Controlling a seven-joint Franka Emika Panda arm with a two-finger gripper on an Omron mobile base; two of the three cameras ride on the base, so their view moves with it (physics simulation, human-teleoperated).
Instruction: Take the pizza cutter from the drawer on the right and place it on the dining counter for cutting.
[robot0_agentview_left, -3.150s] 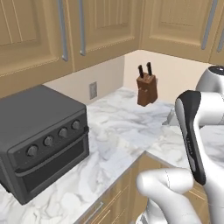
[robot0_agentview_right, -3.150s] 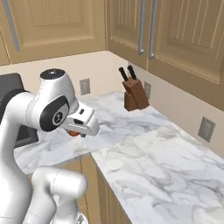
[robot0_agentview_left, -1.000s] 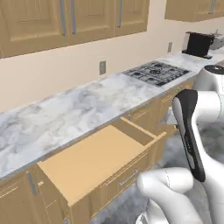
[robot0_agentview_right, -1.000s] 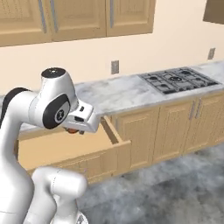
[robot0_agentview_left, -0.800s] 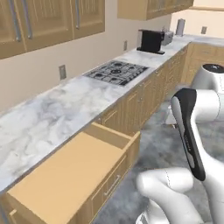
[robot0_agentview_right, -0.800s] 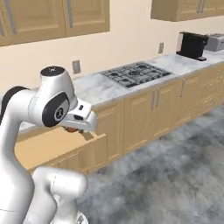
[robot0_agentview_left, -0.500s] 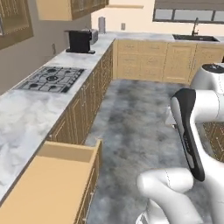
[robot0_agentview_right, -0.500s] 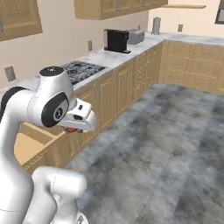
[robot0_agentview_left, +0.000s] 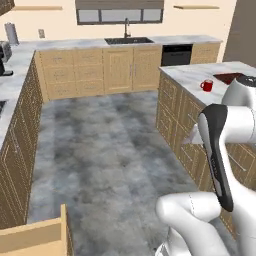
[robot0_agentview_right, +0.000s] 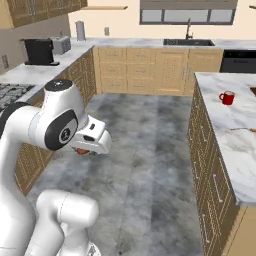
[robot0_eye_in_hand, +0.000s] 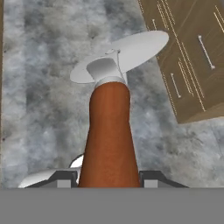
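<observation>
Since the earlier frames the whole scene is swung round with the base: the stove and coffee machine are carried off to the side, and the dining tabletop (robot0_agentview_left: 192, 75) is brought into sight ahead of the end effector (robot0_eye_in_hand: 109, 177). The pizza cutter (robot0_eye_in_hand: 109, 131) is clamped between the two fingers (robot0_eye_in_hand: 65, 177) by its reddish-brown handle, its round steel wheel pointing away from the end effector over the grey stone floor (robot0_eye_in_hand: 39, 87). In the right base view the handle (robot0_agentview_right: 82, 151) is seen just under the white hand. A red mug (robot0_agentview_right: 227, 97) is set on the tabletop, well beyond the end effector. The drawer (robot0_agentview_left: 35, 237) is left open behind, near the base. A cabinet front (robot0_eye_in_hand: 192, 52) is seen past the wheel, to one side.
</observation>
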